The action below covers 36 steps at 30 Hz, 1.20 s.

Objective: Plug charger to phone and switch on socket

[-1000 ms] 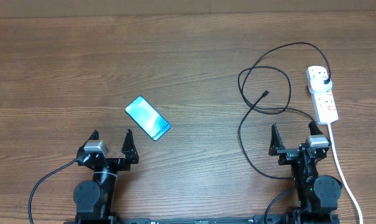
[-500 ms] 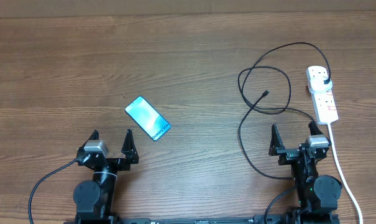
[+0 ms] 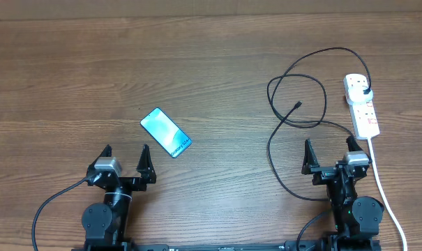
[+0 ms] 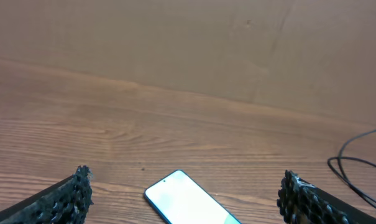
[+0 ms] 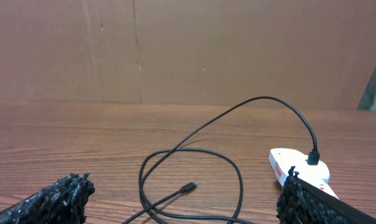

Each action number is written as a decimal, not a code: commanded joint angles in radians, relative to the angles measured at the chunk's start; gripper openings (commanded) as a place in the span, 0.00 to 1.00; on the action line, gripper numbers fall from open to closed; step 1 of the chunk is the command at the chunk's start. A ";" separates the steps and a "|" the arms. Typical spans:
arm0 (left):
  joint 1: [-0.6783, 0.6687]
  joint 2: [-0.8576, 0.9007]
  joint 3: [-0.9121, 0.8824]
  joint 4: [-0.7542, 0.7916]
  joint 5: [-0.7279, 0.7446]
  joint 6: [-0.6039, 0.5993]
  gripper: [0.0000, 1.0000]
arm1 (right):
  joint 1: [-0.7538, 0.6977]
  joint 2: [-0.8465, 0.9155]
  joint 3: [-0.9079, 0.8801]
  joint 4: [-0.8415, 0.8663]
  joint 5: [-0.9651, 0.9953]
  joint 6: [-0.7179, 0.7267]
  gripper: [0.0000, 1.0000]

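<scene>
We see both arms parked at the near edge of the desk. The left claw stands with its fingers wide apart and nothing between them, and the right claw is spread and empty in the same way.

The phone lies flat and diagonal, screen up and glowing cyan. It sits just ahead of the left claw and a little to its right, touching nothing. Bare wood stretches around it on all sides, widest to the far and left edges.

The right half is more crowded. The charger sprawls in loose overlapping loops ahead of the right claw, and one strand runs down close past that claw's left finger. Its connector tip rests loose on the wood within the loops, well apart from the phone. Its plug sits in the far outlet of the socket, which lies near the right edge. A white cord trails from the socket toward the near edge, passing just right of the right claw. A cardboard wall closes the far edge.
</scene>
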 commanded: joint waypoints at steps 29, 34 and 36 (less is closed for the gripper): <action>0.003 0.045 0.281 -0.283 0.044 0.064 1.00 | 0.005 -0.012 -0.010 0.005 0.010 -0.005 1.00; 0.003 0.153 0.353 -0.315 0.045 0.062 1.00 | 0.005 -0.012 -0.010 0.004 0.010 -0.005 1.00; 0.003 0.208 0.380 -0.315 0.045 0.056 1.00 | 0.005 -0.012 -0.010 0.004 0.010 -0.005 1.00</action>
